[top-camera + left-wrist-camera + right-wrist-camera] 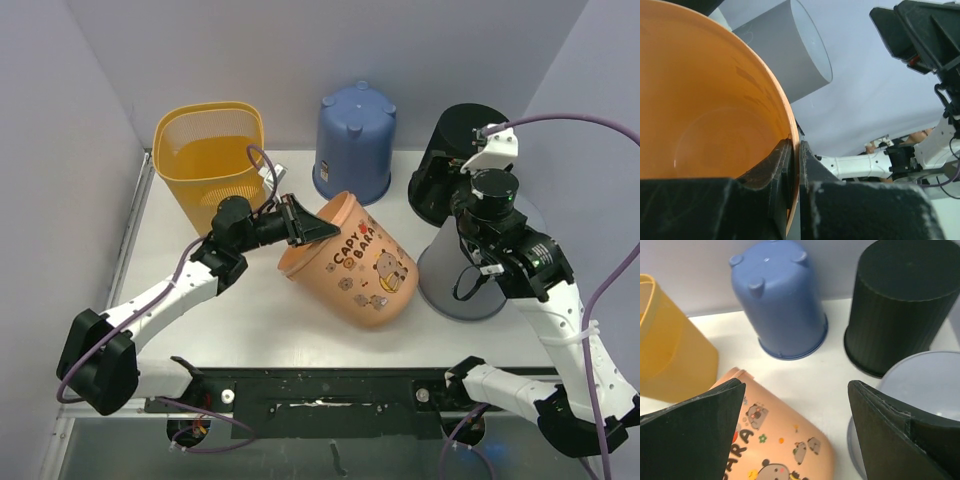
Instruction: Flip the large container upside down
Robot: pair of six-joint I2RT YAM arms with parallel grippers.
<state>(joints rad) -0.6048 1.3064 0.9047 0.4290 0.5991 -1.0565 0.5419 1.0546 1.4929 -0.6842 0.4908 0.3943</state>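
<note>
**Peach bin half-tipped, its rim in the left pincer**

Peach and printed with cartoon animals, the bin (352,268) lay tilted on its side near the middle of the desk (250,310). It was neither upright nor yet turned over. Its long axis ran on a slant, with the open mouth pointing far-left and the closed base pointing near-right. The lower side seemed to rest on the desk, though the exact contact could not be made out.

The left pincer (300,222) was clamped on the upper edge of the mouth. The left wrist view showed one finger inside the wall and one outside, with the thin rim (790,115) squeezed between them. So the bin stretched away from that pincer along its own axis, base farthest off. The left arm was plainly the nearer one and the only one touching it. To finish, the mouth would likely have to be swung on over and down, pivoting about the base end.

The right pincer (796,390) hung wide open and empty, above and to the right, over the grey bin (470,275). That grey bin stood mouth-down just beside the peach base, so a wide swing risked a bump. Farther back stood an upturned black bin (450,160), an upturned blue bin (355,140) and an upright yellow mesh basket (210,160).
</note>
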